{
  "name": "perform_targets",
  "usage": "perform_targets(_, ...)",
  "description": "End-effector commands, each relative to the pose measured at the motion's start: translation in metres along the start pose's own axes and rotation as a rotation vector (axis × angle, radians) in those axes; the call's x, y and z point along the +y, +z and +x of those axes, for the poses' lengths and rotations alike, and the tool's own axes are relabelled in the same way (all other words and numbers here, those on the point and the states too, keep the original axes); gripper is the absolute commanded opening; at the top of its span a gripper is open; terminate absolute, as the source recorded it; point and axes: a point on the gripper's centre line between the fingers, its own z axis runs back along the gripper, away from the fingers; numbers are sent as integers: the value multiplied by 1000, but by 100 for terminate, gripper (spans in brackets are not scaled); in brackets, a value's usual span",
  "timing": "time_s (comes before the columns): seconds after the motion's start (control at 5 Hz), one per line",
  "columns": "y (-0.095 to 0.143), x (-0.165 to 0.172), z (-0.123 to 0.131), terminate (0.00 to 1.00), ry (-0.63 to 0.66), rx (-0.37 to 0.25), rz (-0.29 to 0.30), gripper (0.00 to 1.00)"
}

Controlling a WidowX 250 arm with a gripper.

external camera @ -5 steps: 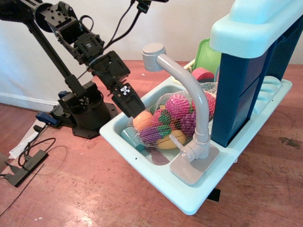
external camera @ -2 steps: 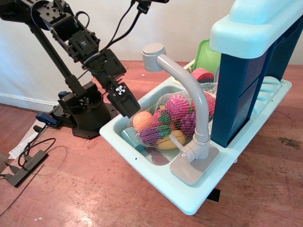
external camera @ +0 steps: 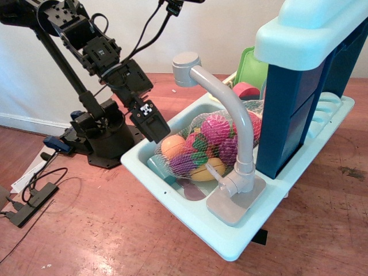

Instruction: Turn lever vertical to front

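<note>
One robot arm [external camera: 86, 43] is seen, with one gripper [external camera: 154, 129] at its end, one toy sink unit [external camera: 172, 190], one grey faucet [external camera: 230, 123] and one lever [external camera: 222, 187].

The gripper hangs at about 9 o'clock of the basin, over its outer rim. Its black fingers appear pressed close together and nothing is held in them — though the tips are dark and the gap is hard to judge.

The lever is a short light-grey stub at the faucet collar, low on the post, jutting toward about 10 o'clock, just above the flat grey base plate [external camera: 233, 207]. It is well apart from the gripper.

One container with contents is noted: the pale blue basin holds one mesh net bag [external camera: 204, 144] of toy food. Within the net, orange, yellow, magenta, purple and green pieces are made out; a reliable count cannot be given, since the pieces overlap and the faucet post crosses them.

A green board [external camera: 251, 69] and a pink piece [external camera: 246, 90] at 12 o'clock of the basin are partly hidden. The blue-and-teal cabinet [external camera: 310, 75] is cut off at the top and right edges.
</note>
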Motion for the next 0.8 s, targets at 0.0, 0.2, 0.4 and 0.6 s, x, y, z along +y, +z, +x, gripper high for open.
perform_targets(0.0,4,-9,1,0,-10,-1,-32,100)
perform_targets(0.2,4,-9,1,0,-10,-1,-32,100)
perform_targets(0.4,4,-9,1,0,-10,-1,-32,100)
perform_targets(0.6,4,-9,1,100,-10,-1,-32,100)
